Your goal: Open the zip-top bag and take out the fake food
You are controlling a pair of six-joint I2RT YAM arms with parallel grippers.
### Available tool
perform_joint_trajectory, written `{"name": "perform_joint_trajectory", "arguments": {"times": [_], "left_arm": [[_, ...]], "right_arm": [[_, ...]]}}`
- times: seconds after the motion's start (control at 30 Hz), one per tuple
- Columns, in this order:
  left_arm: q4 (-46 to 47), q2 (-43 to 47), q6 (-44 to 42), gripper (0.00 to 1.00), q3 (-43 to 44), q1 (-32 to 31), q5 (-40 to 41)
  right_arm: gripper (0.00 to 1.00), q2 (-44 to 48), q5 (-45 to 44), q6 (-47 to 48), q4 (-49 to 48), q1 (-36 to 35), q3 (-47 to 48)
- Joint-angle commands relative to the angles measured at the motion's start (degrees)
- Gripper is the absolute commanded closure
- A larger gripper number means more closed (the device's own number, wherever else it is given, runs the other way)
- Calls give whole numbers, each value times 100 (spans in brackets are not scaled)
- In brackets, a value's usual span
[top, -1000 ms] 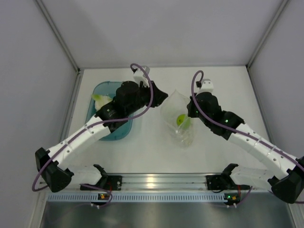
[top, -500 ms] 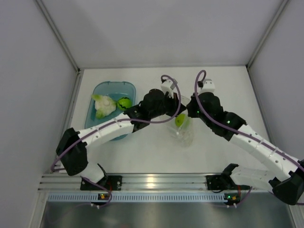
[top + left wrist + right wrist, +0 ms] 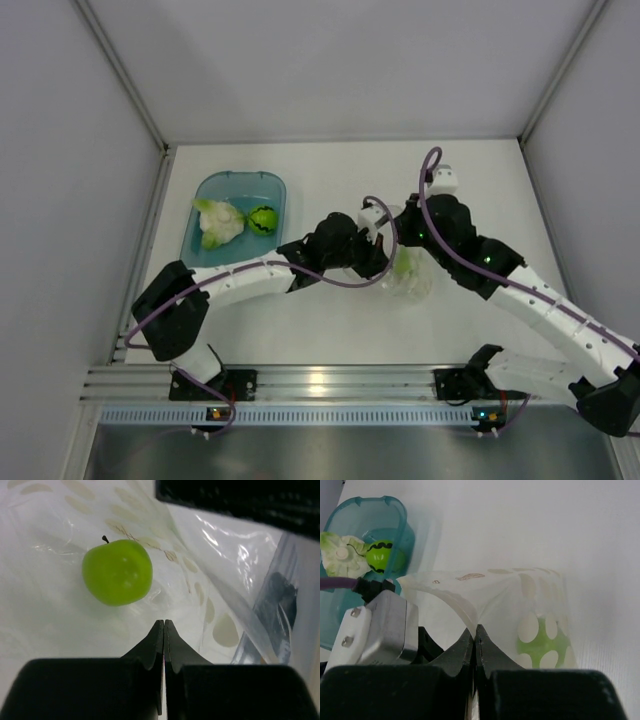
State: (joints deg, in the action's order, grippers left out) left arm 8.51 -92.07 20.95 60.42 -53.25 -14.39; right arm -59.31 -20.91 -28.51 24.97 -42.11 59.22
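Note:
The zip-top bag [image 3: 416,284] [image 3: 520,592] stands mid-table, clear with pale dots, its mouth held up. My right gripper [image 3: 407,240] [image 3: 476,628] is shut on the bag's rim. The left gripper [image 3: 390,262] [image 3: 164,622] reaches into the bag's mouth, jaws shut with nothing between them. A plain lime-green ball [image 3: 117,571] [image 3: 540,641] of the fake food lies inside the bag, just ahead and left of the left fingertips, apart from them. A white-and-green leafy lump [image 3: 218,222] [image 3: 340,555] and a dark-striped green ball [image 3: 262,218] [image 3: 382,555] lie in the teal tub.
The teal tub [image 3: 232,183] [image 3: 395,505] sits at the back left of the white table. The left arm stretches across the table's middle from its base to the bag. Grey walls close in the back and both sides.
The left arm swung from over the tub rightward into the bag's mouth and its jaws closed. The striped ball now shows in the tub. The bag shifted slightly right.

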Motion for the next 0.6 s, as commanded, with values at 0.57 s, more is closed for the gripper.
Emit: {"name": "perform_joint_trajectory", "arguments": {"times": [0.57], "left_arm": [[424,-311,-1498,100,-479,-106,-1796]], "right_arm": [[100,314,271,627,-880,229,-95]]}}
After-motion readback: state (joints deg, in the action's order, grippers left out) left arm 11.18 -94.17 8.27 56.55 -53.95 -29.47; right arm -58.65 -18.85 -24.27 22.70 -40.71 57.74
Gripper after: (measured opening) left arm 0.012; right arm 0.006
